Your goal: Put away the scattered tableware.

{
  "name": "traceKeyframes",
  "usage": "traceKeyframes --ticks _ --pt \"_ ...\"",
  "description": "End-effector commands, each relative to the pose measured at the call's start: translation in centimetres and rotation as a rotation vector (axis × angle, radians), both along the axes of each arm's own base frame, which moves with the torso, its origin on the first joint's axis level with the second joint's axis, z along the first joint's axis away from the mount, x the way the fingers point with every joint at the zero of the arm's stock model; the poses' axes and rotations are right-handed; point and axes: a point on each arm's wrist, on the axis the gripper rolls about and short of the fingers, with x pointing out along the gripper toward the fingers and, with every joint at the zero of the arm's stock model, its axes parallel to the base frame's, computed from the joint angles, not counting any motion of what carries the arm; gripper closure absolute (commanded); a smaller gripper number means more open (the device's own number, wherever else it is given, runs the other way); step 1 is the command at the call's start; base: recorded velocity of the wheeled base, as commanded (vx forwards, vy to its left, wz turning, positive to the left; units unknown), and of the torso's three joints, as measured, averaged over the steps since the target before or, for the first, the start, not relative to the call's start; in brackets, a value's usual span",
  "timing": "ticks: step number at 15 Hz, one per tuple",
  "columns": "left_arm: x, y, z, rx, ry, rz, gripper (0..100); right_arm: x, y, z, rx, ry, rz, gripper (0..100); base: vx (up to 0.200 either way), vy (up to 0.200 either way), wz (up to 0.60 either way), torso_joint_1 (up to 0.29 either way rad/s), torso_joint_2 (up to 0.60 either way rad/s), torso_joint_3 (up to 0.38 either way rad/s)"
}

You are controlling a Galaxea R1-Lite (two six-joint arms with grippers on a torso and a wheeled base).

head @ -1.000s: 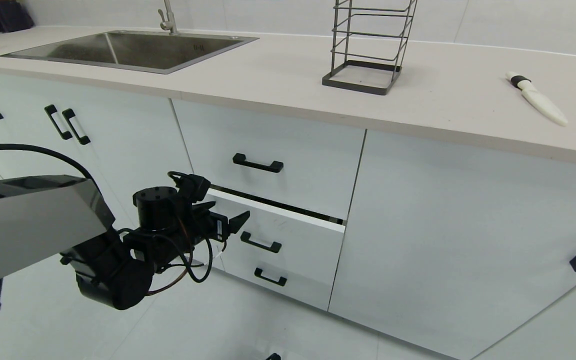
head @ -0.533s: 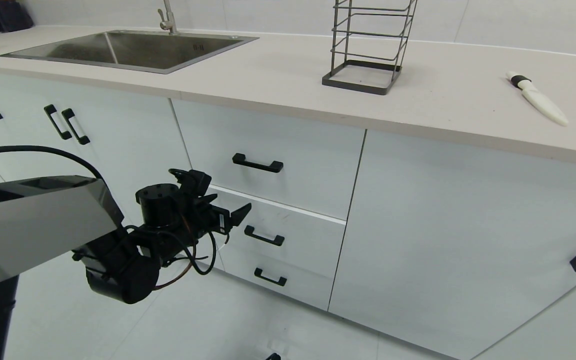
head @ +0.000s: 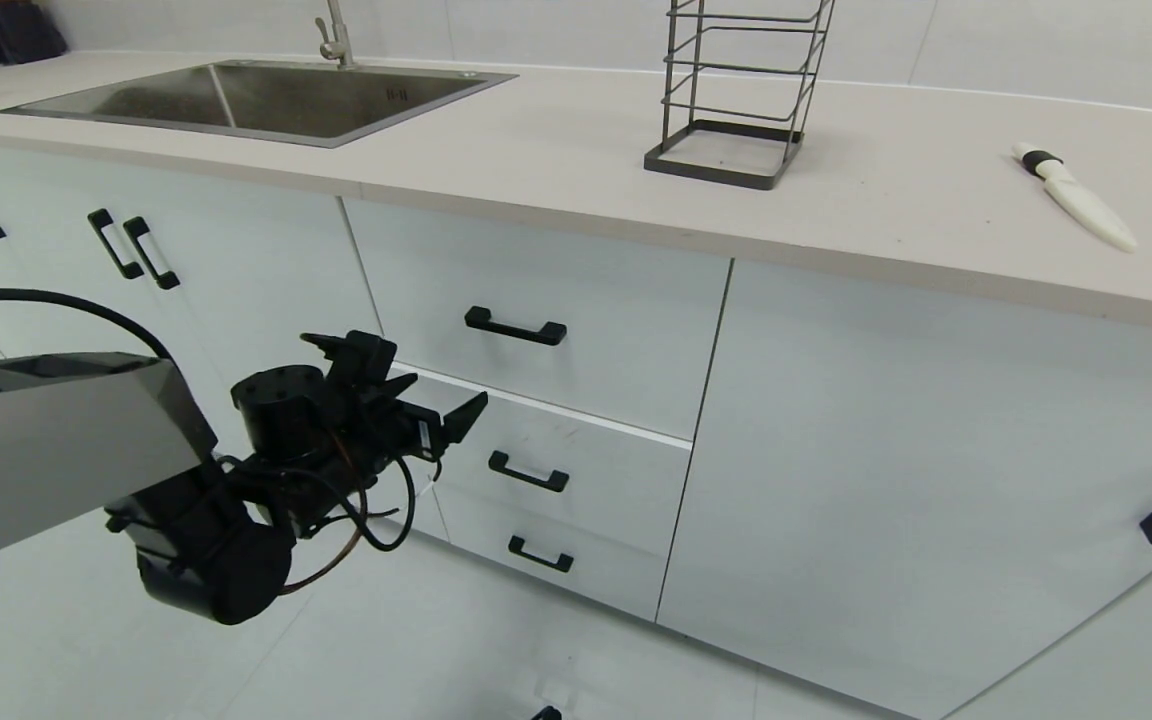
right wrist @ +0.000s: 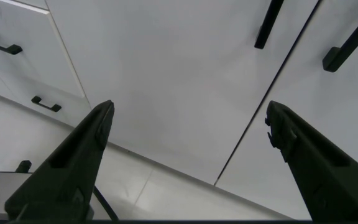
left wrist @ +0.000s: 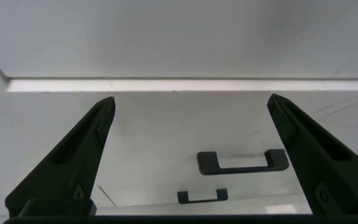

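A white knife with a black band [head: 1073, 195] lies on the countertop [head: 556, 160] at the far right. My left gripper [head: 448, 412] hovers open and holds nothing, just left of the shut middle drawer [head: 596, 455]. The left wrist view looks between the open left gripper [left wrist: 191, 102] at that drawer's black handle [left wrist: 243, 162] and the lower drawer's handle [left wrist: 202, 196]. My right gripper [right wrist: 189, 107] is open and holds nothing, facing the white cabinet doors [right wrist: 166, 74] low down near the floor.
A dark wire rack [head: 736, 100] stands on the counter, with a steel sink [head: 256, 95] and tap to its left. Three stacked drawers have black handles; the top one [head: 516, 326] is shut. Cabinet doors flank them, and pale floor lies below.
The middle drawer, slightly open a second ago, is now shut. My left gripper pushed toward it, then drew back to the left and slightly up.
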Motion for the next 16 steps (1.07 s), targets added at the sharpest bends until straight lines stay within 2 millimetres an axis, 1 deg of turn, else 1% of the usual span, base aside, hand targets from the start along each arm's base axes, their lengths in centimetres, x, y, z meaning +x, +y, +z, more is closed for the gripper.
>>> traceKeyframes --ticks 1,2,3,4,5,6,7,8,9,10,11,12,13,14,16 --pt "-2.7 2.0 4.1 -0.019 -0.088 0.025 0 0.0 0.0 0.0 0.000 0.001 0.001 0 0.000 0.000 0.00 0.000 0.00 0.000" --pt "-4.1 2.7 5.6 -0.026 -0.120 0.025 0 0.0 0.0 0.0 0.000 0.001 0.001 0 0.000 0.000 0.00 0.000 0.00 0.000" --pt "-7.1 3.9 8.0 -0.037 -0.182 0.031 0 0.0 0.0 0.0 0.000 0.003 0.002 0 0.000 0.000 0.00 0.000 0.00 0.000" --pt "-9.1 4.5 9.5 -0.045 -0.227 0.032 0 0.0 0.0 0.0 0.000 0.001 0.002 0 0.000 0.000 0.00 0.000 0.00 0.000" --pt "-11.1 5.0 10.8 -0.055 -0.270 0.038 0 0.0 0.0 0.0 0.000 0.003 0.002 0 0.000 0.000 0.00 0.000 0.00 0.000" --pt "-12.3 5.3 11.5 -0.062 -0.304 0.038 0 0.0 0.0 0.0 0.000 0.003 0.002 0 0.000 0.000 0.00 0.000 0.00 0.000" --pt "-14.8 5.7 12.6 -0.072 -0.353 0.038 0 0.0 0.0 0.0 0.000 0.000 0.015 0 0.000 0.000 0.00 0.000 0.00 0.000" --pt "-16.1 5.9 13.0 -0.077 -0.379 0.038 0 0.0 0.0 0.0 0.000 0.000 0.021 0 0.000 0.000 0.00 0.000 0.00 0.000" --pt "-18.1 6.3 13.2 -0.084 -0.413 0.040 0 0.0 0.0 0.0 0.000 0.000 0.021 0 0.000 0.000 -0.60 0.007 0.00 0.002" --pt "-19.8 6.7 13.0 -0.089 -0.428 0.042 0 0.0 0.0 0.0 0.000 0.000 0.021 0 0.000 0.000 -0.60 0.002 0.00 0.007" --pt "-20.8 6.9 12.7 -0.089 -0.431 0.044 0 0.0 0.0 0.0 0.000 0.000 0.022 0 0.000 0.000 -0.60 -0.002 0.00 0.002" --pt "-23.2 7.5 11.6 -0.085 -0.431 0.060 0 0.0 0.0 0.0 0.000 0.000 0.022 0 0.000 0.000 -0.60 -0.002 0.00 0.007" --pt "-24.7 7.9 11.0 -0.086 -0.436 0.077 0 0.0 0.0 0.0 0.000 -0.002 0.022 0 0.000 0.000 -0.60 0.007 0.00 0.002" --pt "-25.5 8.2 10.8 -0.083 -0.434 0.101 0 0.0 0.0 0.0 0.000 -0.002 0.022 0 0.000 0.000 -0.60 0.002 0.00 -0.007" --pt "-28.0 9.0 10.2 -0.067 -0.417 0.170 0 0.0 0.0 0.0 0.000 0.000 0.022 0 0.000 0.000 0.00 0.000 0.00 0.000"
